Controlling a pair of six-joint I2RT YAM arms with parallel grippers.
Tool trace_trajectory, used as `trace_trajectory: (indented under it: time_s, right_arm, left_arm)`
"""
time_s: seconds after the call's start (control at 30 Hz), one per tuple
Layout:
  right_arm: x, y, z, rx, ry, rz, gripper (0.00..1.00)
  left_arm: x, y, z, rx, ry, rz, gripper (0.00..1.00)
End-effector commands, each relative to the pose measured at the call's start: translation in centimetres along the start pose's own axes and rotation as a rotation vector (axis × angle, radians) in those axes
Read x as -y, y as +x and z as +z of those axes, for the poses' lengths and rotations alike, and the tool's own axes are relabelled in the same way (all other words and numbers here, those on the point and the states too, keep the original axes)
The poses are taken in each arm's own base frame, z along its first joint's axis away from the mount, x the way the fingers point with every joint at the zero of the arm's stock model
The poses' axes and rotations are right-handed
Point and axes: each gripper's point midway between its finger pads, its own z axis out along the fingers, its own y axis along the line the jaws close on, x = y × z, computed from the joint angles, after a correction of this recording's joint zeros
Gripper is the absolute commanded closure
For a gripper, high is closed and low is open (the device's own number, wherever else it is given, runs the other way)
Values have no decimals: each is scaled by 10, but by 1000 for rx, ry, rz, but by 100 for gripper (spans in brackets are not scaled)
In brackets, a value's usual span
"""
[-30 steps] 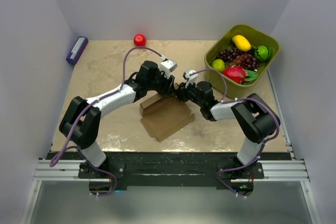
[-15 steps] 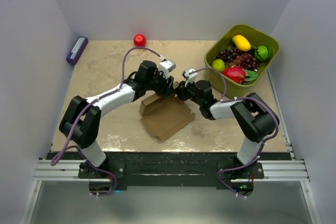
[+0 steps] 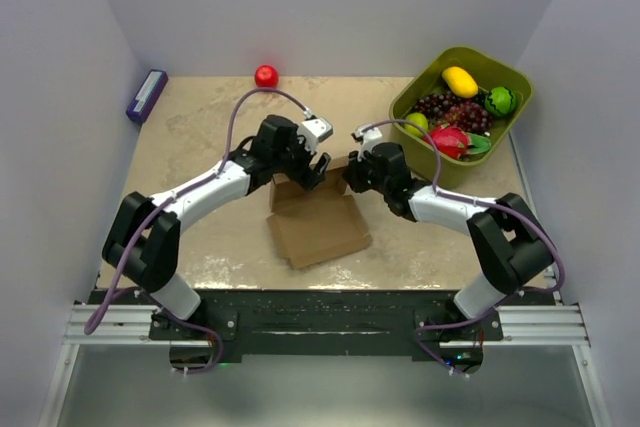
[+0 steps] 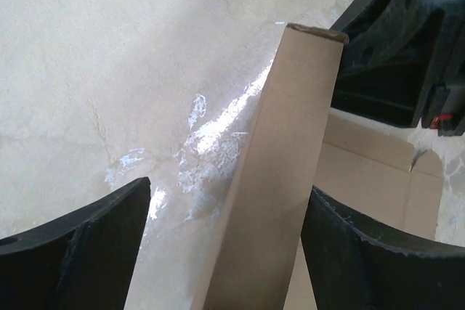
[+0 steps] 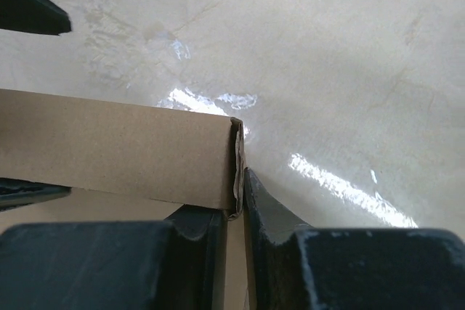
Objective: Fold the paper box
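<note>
The brown paper box lies flat at the table's middle, with its far wall folded upright. My left gripper is at the wall's left part. In the left wrist view the left gripper is open and straddles the raised wall, with a gap on its left side. My right gripper is at the wall's right end. In the right wrist view the right gripper is shut on the end edge of the folded wall. The right gripper also shows as a black body in the left wrist view.
A green bin holding fruit stands at the back right, close to my right arm. A red ball lies at the back edge. A purple block lies at the back left corner. Walls close in on three sides.
The box has turned squarer to the table and its far wall stands up more. Both grippers have shifted with it, and the right arm's elbow has swung out to the right.
</note>
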Motion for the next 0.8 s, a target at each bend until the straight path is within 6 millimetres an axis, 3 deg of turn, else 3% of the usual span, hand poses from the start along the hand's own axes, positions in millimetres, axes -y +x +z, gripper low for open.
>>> trace_trajectory:
  time_s: [0.0,0.17,0.4,0.63,0.77]
  right_arm:
    - [3,-23,-14,-17,57,43,100]
    - [5,-24,-21,-47,80,60,100]
    - [13,-27,-26,-30,141,95,100]
    - [34,-24,-31,1,298,114,100]
    - [48,-21,-35,13,398,106,100]
  left_arm:
    - [7,-6,-15,18,6,122,16]
    - [23,6,-11,-31,-17,203,25]
    - [34,14,-1,-72,-28,207,50]
    - [42,17,4,-92,-20,191,64]
    - [46,16,5,-88,-5,164,66]
